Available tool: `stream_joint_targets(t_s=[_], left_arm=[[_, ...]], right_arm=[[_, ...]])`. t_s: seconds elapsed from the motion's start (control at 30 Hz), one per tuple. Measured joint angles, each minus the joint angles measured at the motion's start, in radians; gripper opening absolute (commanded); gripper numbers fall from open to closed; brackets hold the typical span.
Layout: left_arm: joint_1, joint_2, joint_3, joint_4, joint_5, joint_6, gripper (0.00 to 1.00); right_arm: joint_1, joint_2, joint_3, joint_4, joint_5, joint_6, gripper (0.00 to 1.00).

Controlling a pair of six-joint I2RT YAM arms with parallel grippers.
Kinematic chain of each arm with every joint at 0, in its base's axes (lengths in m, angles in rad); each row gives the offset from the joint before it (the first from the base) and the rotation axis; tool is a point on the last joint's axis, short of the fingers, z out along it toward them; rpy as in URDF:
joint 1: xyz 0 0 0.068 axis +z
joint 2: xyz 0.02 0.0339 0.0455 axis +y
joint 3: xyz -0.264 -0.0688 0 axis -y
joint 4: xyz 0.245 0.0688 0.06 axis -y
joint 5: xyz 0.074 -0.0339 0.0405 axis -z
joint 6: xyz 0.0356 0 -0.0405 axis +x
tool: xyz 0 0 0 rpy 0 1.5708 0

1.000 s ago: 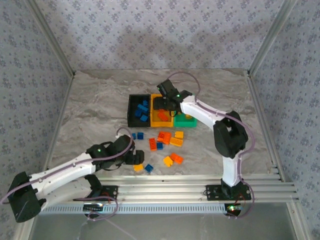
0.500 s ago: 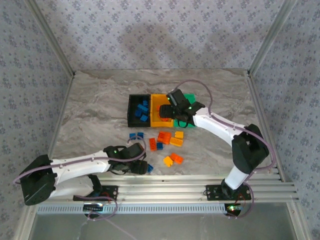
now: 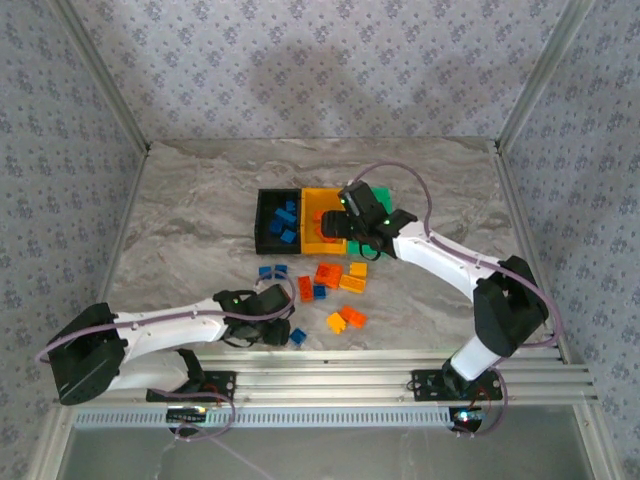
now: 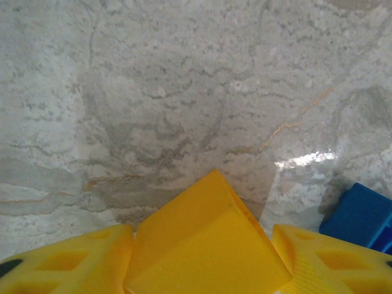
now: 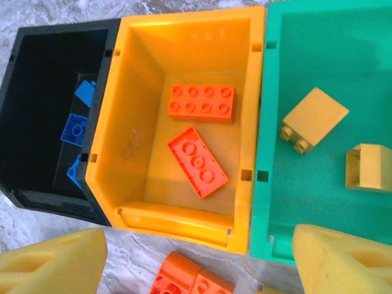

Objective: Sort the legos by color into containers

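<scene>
My left gripper (image 3: 273,330) is low at the table's front, shut on a yellow lego (image 4: 202,245) that fills the gap between its yellow fingers (image 4: 67,260). A blue lego (image 4: 361,217) lies just to its right. My right gripper (image 5: 199,269) hangs open with nothing in it over the near edge of the orange container (image 5: 184,27), which holds two orange legos (image 5: 202,101). The black container (image 5: 37,49) holds blue legos (image 5: 76,128). Two yellow legos (image 5: 314,119) lie in the green container (image 5: 318,37).
Loose legos lie on the marble table between the containers (image 3: 263,222) and the arms: four blue ones (image 3: 272,271), an orange cluster (image 3: 328,273), yellow ones (image 3: 352,283), and a yellow and orange pair (image 3: 345,319). Aluminium rails run along the front edge (image 3: 400,365).
My left arm swung right and down onto the yellow lego and its jaws closed in on it. My right gripper drew back from over the containers to the orange one's near edge.
</scene>
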Motion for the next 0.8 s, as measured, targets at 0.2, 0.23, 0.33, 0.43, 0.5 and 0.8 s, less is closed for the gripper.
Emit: stream_joint_targets(t_s=[0.2, 0.23, 0.33, 0.43, 0.5, 0.8], left_arm=[[0.01, 0.001, 0.0, 0.005, -0.023, 0.016, 0.66], [0.01, 0.005, 0.0, 0.006, -0.026, 0.019, 0.63], [0.011, 0.019, 0.0, 0.011, -0.03, 0.031, 0.55], [0.012, 0.019, 0.0, 0.014, -0.034, 0.039, 0.48], [0.013, 0.015, 0.0, 0.014, -0.036, 0.044, 0.46], [0.029, -0.071, 0.112, -0.054, -0.067, 0.074, 0.43]], right_arm=[[-0.001, -0.007, -0.024, 0.001, 0.0, 0.0, 0.81], [-0.001, -0.01, -0.029, 0.003, 0.0, 0.001, 0.81], [-0.003, -0.019, -0.041, 0.005, 0.0, 0.005, 0.81], [-0.005, -0.035, -0.053, 0.008, 0.003, 0.011, 0.81], [-0.009, -0.049, -0.062, 0.009, 0.003, 0.016, 0.81], [-0.016, -0.201, -0.167, 0.026, 0.015, 0.056, 0.81]])
